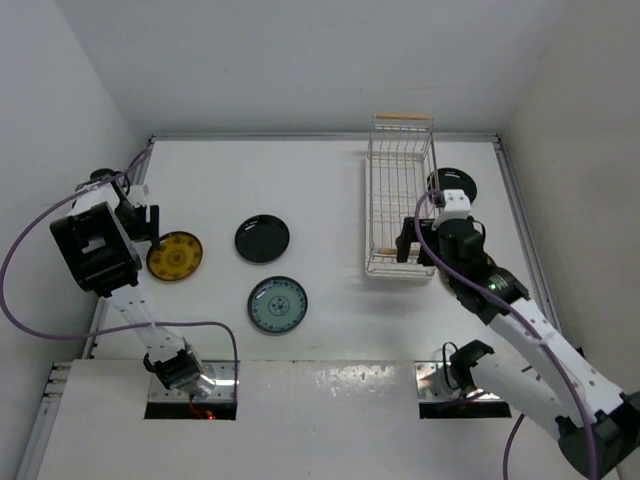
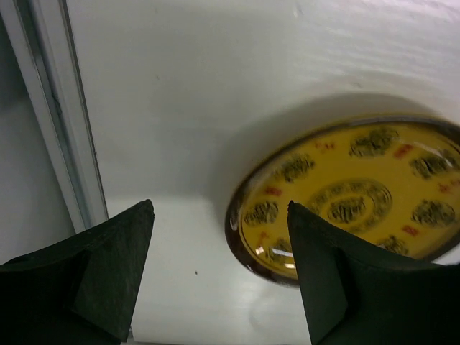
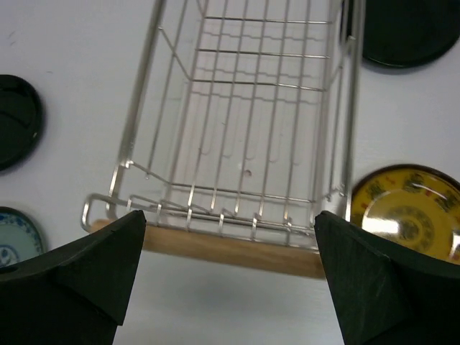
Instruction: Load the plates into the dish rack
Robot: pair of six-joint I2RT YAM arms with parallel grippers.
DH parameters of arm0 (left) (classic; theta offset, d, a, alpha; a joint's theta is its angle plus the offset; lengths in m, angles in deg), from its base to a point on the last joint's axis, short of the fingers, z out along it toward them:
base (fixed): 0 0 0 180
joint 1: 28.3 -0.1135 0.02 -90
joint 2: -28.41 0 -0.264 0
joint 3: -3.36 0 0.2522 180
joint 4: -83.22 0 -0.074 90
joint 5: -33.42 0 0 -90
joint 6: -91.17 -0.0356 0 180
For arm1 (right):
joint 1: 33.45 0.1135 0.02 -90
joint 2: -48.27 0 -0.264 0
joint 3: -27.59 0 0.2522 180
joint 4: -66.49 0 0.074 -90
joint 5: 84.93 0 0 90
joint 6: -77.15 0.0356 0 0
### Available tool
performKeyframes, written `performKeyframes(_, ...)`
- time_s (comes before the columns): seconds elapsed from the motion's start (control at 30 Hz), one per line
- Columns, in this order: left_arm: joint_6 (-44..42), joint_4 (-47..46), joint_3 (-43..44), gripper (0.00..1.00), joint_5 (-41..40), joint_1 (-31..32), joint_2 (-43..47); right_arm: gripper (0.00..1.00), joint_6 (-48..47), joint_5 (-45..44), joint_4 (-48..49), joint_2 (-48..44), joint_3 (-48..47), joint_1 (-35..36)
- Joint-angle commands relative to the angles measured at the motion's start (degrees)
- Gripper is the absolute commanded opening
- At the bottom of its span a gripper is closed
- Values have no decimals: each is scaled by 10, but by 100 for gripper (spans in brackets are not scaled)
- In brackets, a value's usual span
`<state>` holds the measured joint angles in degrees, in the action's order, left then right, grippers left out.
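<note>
Yellow plate (image 2: 359, 194) lies flat on your worktop (image 2: 215, 86), just right of your left claw (image 2: 219, 208), jaws wide, empty; right claw (image 3: 230, 215) likewise wide.

Glossy glazed yellow plate (image 2: 359, 201), metal wire rack (image 3: 230, 191) with smooth pale wooden handle (image 3: 230, 250)

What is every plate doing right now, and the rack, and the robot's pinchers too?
Left yellow plate: flat on the table, not racked.
Middle black plate: flat on the table.
Teal plate: flat on the table.
Far black plate: on the table, beside the rack.
Right yellow plate: on the table, beside the rack.
Dish rack: empty.
Left gripper: open, at the left yellow plate's rim.
Right gripper: open, at the rack's wooden handle.
</note>
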<state>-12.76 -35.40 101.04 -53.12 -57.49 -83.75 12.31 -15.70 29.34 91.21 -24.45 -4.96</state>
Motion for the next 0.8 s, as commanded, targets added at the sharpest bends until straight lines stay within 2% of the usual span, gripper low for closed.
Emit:
performKeyframes(0.0,10,1,55,79,-22,-9,-31,100,-6,50,90,48,-36,1)
performKeyframes(0.17,-23,19,49,76,12,-21,-77,97,2,93,132,78,-56,2)
performKeyframes(0.2,-23,19,41,67,20,-21,-84,97,-2,92,131,83,-59,1)
performKeyframes(0.3,-36,31,13,51,64,-27,-107,97,-13,73,138,92,-70,1)
performKeyframes(0.33,-43,39,4,39,77,-34,-107,97,-15,64,140,93,-77,0)
performKeyframes(0.4,-43,39,-3,26,106,-34,-112,97,-30,60,149,100,-84,1)
performKeyframes(0.43,-43,39,-3,12,112,-34,-112,97,-43,63,150,106,-94,1)
performKeyframes(0.5,-43,39,10,0,128,-34,-112,97,-63,66,152,121,-109,1)
performKeyframes(0.6,-43,60,43,0,162,-34,-112,97,-91,64,157,148,-126,-1)
performKeyframes(0.77,-73,128,127,0,246,-34,-118,97,-86,73,222,194,-123,3)
